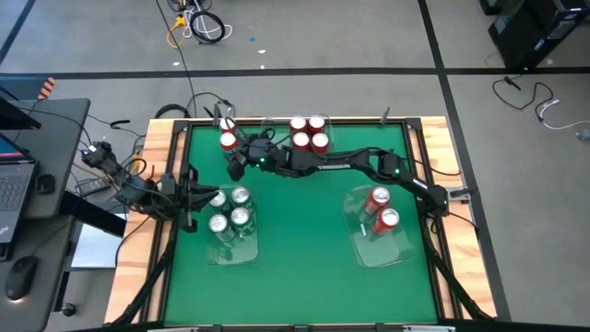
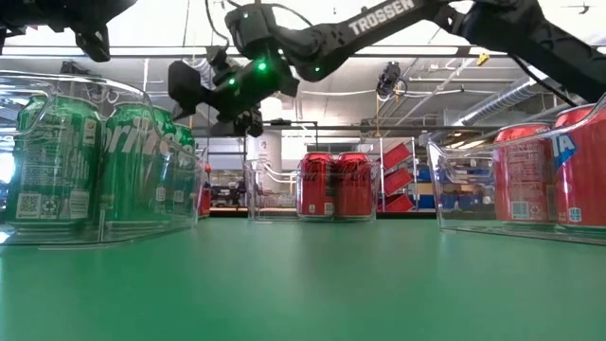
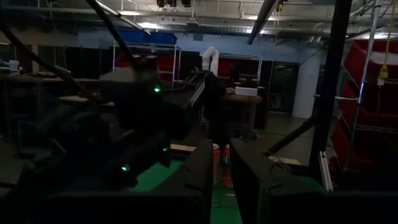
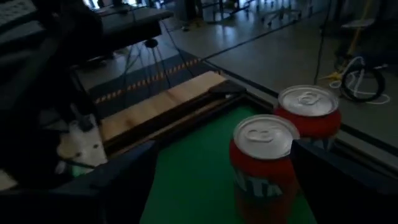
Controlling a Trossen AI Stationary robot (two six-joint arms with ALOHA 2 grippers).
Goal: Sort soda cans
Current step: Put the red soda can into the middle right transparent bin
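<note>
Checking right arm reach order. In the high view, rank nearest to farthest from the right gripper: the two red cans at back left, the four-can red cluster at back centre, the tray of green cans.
From the right gripper:
1. Two red cans at back left, just behind the gripper.
2. Tray of green cans, front left.
3. Four-can red cluster, back centre, alongside the forearm.
Items 2 and 3 are close; the order between them is not firm.

The surface (image 1: 304, 267) is a green mat framed by pale wooden boards (image 1: 441, 148). Three clear plastic trays rest on it: one near the left edge (image 1: 235, 251), one near the right edge (image 1: 385, 251), and one at the far edge (image 1: 277, 124). A desk (image 1: 51, 152) stands left of the surface, carrying a laptop (image 1: 11, 184) and two computer mice (image 1: 20, 275). Coiled cables (image 1: 201, 23) lie on the grey floor beyond. Red shelving (image 2: 396, 178) shows in the room behind.
</note>
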